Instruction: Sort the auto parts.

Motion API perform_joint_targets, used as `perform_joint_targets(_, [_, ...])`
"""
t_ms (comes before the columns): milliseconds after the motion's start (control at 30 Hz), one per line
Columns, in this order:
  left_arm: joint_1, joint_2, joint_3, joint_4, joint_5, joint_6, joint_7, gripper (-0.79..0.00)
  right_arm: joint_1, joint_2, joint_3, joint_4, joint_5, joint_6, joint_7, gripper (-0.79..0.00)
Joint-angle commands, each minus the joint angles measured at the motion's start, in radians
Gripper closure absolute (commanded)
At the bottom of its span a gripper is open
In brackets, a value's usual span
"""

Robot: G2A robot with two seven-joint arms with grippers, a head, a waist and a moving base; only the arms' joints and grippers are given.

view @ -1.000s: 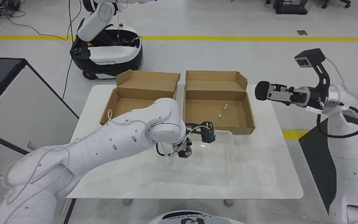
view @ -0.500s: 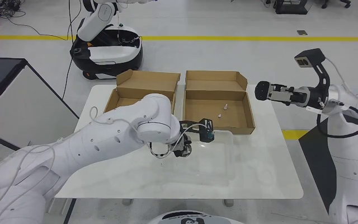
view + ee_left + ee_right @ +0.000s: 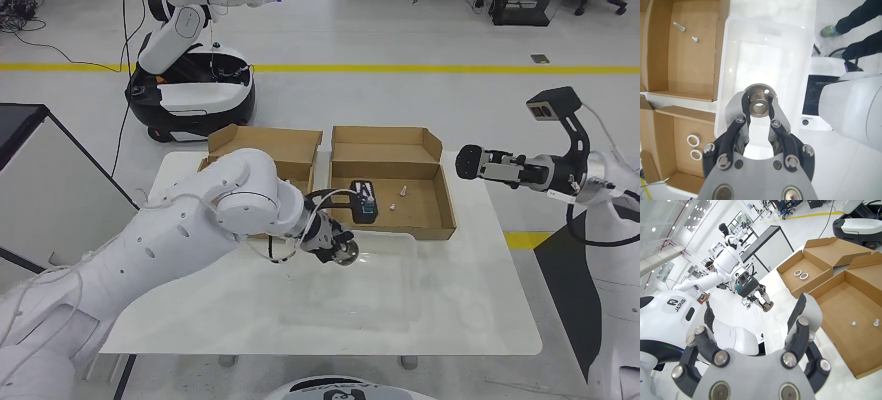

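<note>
My left gripper [image 3: 758, 111] is shut on a metal flanged bushing [image 3: 759, 106], holding it above the back part of a clear plastic bin [image 3: 723, 56]. In the top view the left gripper [image 3: 343, 250] hangs at the bin's [image 3: 405, 300] back edge, close to the cardboard boxes. The left box [image 3: 664, 136] holds two white rings [image 3: 694, 145]. Two small bolts [image 3: 695, 39] lie in the right box [image 3: 659, 56]. My right gripper [image 3: 755, 302] is open with nothing between its fingers, held in the air off the table's right edge [image 3: 468, 163].
The two open cardboard boxes [image 3: 250, 170] [image 3: 430, 215] stand side by side at the back of the white table [image 3: 480, 300]. Another robot's base [image 3: 195, 95] stands on the floor behind the table. A dark frame [image 3: 30, 190] stands to the left.
My left arm has risen out of the clear bin with the bushing. The right arm has not moved.
</note>
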Motion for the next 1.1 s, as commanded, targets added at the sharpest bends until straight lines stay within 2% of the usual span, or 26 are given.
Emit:
perform_joint_targets(0, [0.038, 0.022, -0.049, 0.010, -0.011, -0.018, 0.013, 0.000, 0.000, 0.000, 0.000, 0.000, 0.000, 0.000, 0.000, -0.785])
perform_joint_targets(300, [0.206, 0.105, -0.240, 0.004, -0.019, -0.104, 0.054, 0.000, 0.000, 0.000, 0.000, 0.000, 0.000, 0.000, 0.000, -0.785])
perform_joint_targets(567, [0.374, 0.160, -0.407, -0.005, -0.260, -0.290, 0.167, 0.000, 0.000, 0.000, 0.000, 0.000, 0.000, 0.000, 0.000, -0.785])
perform_joint_targets(733, [0.439, 0.190, -0.439, -0.022, -0.395, -0.386, 0.263, 0.000, 0.000, 0.000, 0.000, 0.000, 0.000, 0.000, 0.000, -0.785])
perform_joint_targets(1067, [0.462, 0.253, -0.403, -0.022, -0.623, -0.580, 0.457, 0.000, 0.000, 0.000, 0.000, 0.000, 0.000, 0.000, 0.000, -0.785])
